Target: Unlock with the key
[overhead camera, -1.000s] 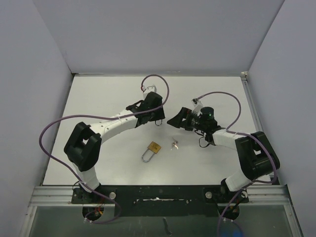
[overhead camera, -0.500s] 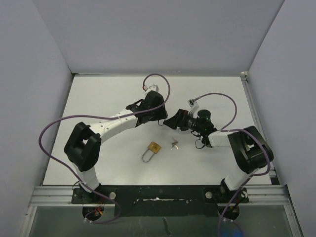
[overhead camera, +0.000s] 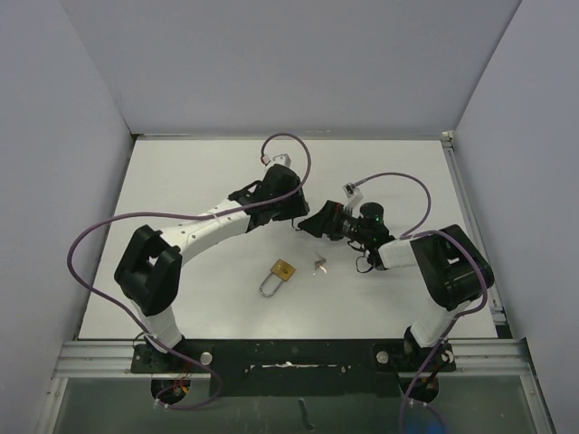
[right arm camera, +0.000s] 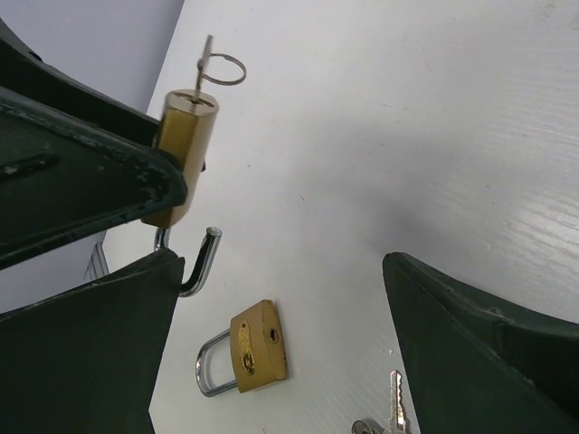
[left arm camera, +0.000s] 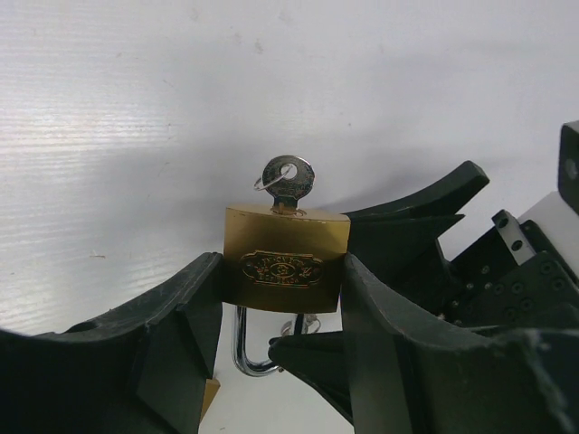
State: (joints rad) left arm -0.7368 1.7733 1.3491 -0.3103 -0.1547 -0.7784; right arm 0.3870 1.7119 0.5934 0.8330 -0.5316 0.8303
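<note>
My left gripper [left arm camera: 282, 280] is shut on a brass padlock [left arm camera: 286, 262] and holds it above the table. A silver key [left arm camera: 288, 181] with a ring sits in its keyhole. In the right wrist view the held padlock [right arm camera: 185, 149] shows its key [right arm camera: 213, 63] on top, and one end of its shackle [right arm camera: 201, 262] hangs free of the body. My right gripper [right arm camera: 280, 271] is open and empty, close beside the left gripper [overhead camera: 291, 217] at mid-table. In the top view the right gripper [overhead camera: 314, 221] nearly touches it.
A second brass padlock [overhead camera: 282, 271], with its shackle closed, lies on the white table [overhead camera: 199, 181] nearer the arm bases; it also shows in the right wrist view [right arm camera: 255, 348]. Loose keys [overhead camera: 318, 264] lie just to its right. Grey walls stand around the table.
My right gripper has moved only slightly left, staying close to the left gripper. The left gripper has kept hold of the padlock and barely shifted.
</note>
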